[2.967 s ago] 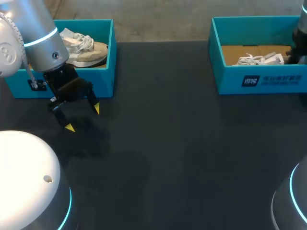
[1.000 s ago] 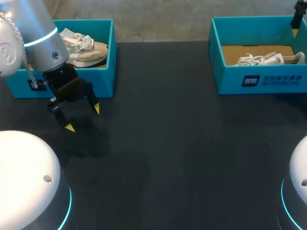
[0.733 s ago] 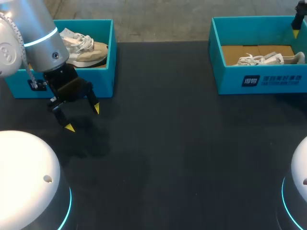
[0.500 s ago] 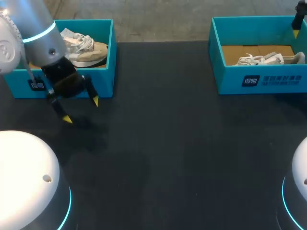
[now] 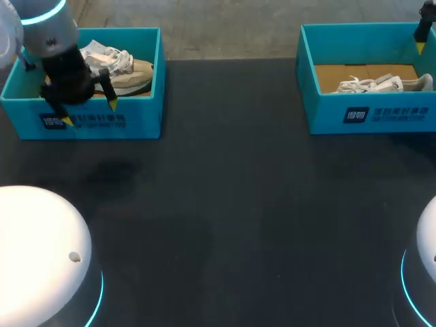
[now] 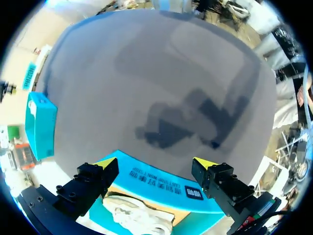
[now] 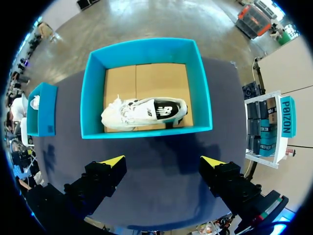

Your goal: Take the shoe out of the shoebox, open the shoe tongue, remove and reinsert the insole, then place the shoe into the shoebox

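Observation:
Two teal shoeboxes stand at the table's far corners. The left shoebox holds a beige shoe. My left gripper hangs open over that box's front wall, with the shoe just below and behind its tips. The right shoebox holds a white shoe standing upright on brown cardboard. My right gripper is open and high above the table in front of that box, the white shoe ahead of it. In the head view only one yellow fingertip shows at the far right.
The dark table stretches between the boxes. The bases of my arms sit at its near corners. In the left wrist view the right shoebox lies at the left edge of the table.
My left gripper has risen and moved away from me, from the table in front of the left shoebox to above its front wall. The right gripper has risen and opened wider, then held still.

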`<state>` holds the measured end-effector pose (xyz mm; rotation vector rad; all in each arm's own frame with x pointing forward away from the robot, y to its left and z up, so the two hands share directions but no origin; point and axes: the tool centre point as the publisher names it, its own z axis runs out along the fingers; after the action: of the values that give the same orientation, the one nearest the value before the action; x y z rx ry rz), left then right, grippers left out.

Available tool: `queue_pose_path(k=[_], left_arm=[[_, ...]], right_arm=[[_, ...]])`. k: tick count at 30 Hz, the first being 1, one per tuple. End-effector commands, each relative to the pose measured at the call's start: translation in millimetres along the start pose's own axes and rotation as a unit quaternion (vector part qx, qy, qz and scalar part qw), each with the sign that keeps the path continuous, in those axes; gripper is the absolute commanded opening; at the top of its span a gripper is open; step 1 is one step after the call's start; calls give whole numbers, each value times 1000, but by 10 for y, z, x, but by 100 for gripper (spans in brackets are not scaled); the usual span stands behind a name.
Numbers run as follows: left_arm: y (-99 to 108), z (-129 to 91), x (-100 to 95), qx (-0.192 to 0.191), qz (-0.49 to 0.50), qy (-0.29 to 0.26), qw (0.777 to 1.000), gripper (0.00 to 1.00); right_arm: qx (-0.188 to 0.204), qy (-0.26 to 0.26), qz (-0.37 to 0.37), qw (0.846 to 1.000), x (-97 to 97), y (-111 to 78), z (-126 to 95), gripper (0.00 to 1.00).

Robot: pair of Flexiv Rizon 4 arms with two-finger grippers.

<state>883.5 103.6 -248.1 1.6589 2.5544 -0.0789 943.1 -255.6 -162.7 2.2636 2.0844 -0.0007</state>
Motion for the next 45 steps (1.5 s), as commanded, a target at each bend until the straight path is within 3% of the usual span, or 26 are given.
queue_pose_path(k=[1, 12, 14, 21, 25, 34, 45], left_arm=[[46, -28, -52, 5, 1, 8, 1000, 100], [94, -22, -50, -2, 0, 8, 1000, 100], [306, -47, 9, 6, 4, 5, 1000, 100], [983, -134, 264, -29, -6, 1, 1000, 100], [1318, -153, 378, -22, 14, -6, 1000, 100], [1961, -164, 459, -37, 20, 11, 999, 100], [1961, -164, 459, -37, 20, 11, 999, 100]], right_arm=[[0, -1, 1, 1000, 2, -7, -4, 100], [0, -1, 1, 1000, 2, -7, -4, 100], [0, -1, 1, 1000, 2, -7, -4, 100], [0, -1, 1, 1000, 2, -7, -4, 100], [0, -1, 1, 1000, 2, -7, -4, 100], [0, -1, 1, 1000, 2, -7, -4, 100], [0, -1, 1, 1000, 2, -7, -4, 100]])
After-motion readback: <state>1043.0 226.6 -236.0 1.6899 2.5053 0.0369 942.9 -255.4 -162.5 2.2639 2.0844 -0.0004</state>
